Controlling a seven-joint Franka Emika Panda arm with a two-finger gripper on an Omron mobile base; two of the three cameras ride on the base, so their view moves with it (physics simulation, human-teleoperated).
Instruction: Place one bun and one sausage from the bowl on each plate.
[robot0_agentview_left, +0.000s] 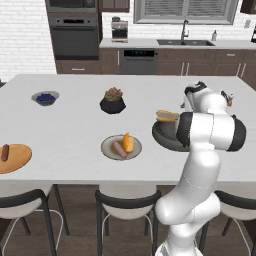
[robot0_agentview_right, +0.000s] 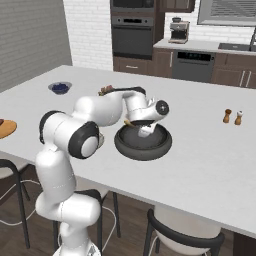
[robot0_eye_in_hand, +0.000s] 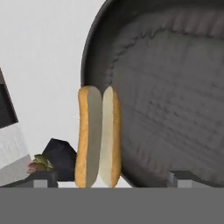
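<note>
The dark bowl (robot0_agentview_right: 143, 146) sits on the white counter with my gripper (robot0_agentview_right: 145, 132) pointing down into it, jaws open and empty. In the hand view a split golden bun (robot0_eye_in_hand: 98, 138) lies across the bowl's (robot0_eye_in_hand: 175, 87) rim, between my wide-apart fingertips (robot0_eye_in_hand: 41, 179) and nearer the left one. From the left base view that bun (robot0_agentview_left: 167, 116) rests on the bowl's (robot0_agentview_left: 162, 137) far-left rim. The grey plate (robot0_agentview_left: 107, 150) holds a sausage (robot0_agentview_left: 119, 149) and a bun (robot0_agentview_left: 128, 142). The wooden plate (robot0_agentview_left: 17, 159) carries one sausage (robot0_agentview_left: 5, 152).
A black plant pot (robot0_agentview_left: 113, 103) stands behind the grey plate, and a small bowl of blueberries (robot0_agentview_left: 45, 98) is further left. Salt and pepper shakers (robot0_agentview_right: 233, 117) stand to the right of the bowl. Stools line the counter's near edge.
</note>
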